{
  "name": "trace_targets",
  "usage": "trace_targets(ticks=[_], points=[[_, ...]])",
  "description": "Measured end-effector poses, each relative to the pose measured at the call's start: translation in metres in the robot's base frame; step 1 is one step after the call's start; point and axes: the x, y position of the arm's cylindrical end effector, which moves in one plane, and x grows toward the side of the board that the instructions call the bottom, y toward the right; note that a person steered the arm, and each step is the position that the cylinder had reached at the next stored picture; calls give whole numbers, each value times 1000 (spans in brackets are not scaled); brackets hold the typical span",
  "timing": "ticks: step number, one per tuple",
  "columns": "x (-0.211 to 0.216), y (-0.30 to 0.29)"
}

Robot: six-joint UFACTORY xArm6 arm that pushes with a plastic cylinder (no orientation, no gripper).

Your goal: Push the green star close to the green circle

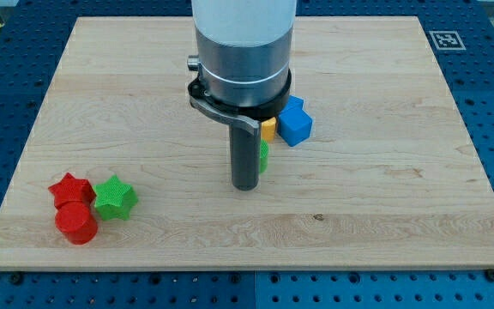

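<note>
The green star (115, 197) lies at the view's lower left, touching a red star (70, 188) and a red cylinder (76, 223). A sliver of a green block (264, 155), most likely the green circle, shows just right of the rod near the board's middle; the rest is hidden behind the rod. My tip (245, 184) rests on the board right beside that green block, far to the right of the green star.
A blue block (295, 123) and a small yellow block (269, 130) sit just above and right of the rod, partly hidden by the arm. The wooden board (384, 197) ends at a blue perforated table.
</note>
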Motion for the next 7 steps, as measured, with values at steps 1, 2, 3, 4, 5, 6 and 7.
trace_targets(ticks=[1,2,3,4,5,6,7], points=[[-13,7],[-16,8],[-8,-12],[-11,-37],[19,-43],[40,-53],[69,-66]])
